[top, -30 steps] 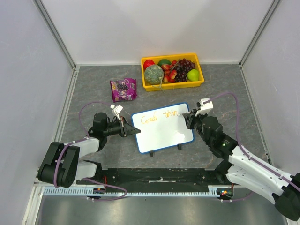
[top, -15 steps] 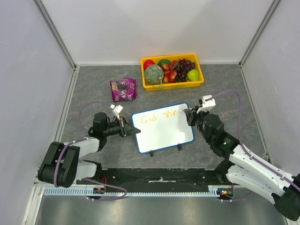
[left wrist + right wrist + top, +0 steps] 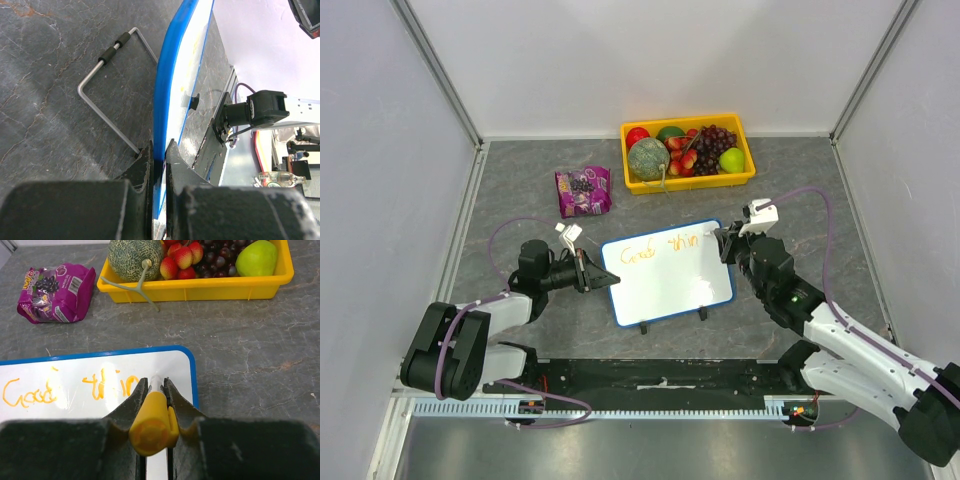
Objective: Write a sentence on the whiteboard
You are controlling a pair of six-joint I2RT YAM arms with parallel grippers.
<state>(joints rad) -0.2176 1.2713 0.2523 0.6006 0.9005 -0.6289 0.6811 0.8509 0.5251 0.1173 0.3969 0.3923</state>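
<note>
- In the right wrist view, the right gripper (image 3: 155, 385) and its marker (image 3: 151, 422) covered the near edge of the whiteboard (image 3: 100, 354), whose left end was cut off by the frame.
- The sentence (image 3: 95, 385) stopped after "thin".
- Whether the marker's tip touched the whiteboard could not be told.
- In the left wrist view, the whiteboard stood edge-on with its writing unseen, and its rim was buried in the left gripper (image 3: 159, 150).
- From above, the marker at the whiteboard's right end was too small to make out.

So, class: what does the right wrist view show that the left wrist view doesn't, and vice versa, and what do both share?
Right wrist only: the readable orange sentence, the marker in the right gripper, the fruit tray, a purple bag. Left wrist only: the left gripper clamped on the rim of the whiteboard, a wire stand. Both: that whiteboard.
</note>
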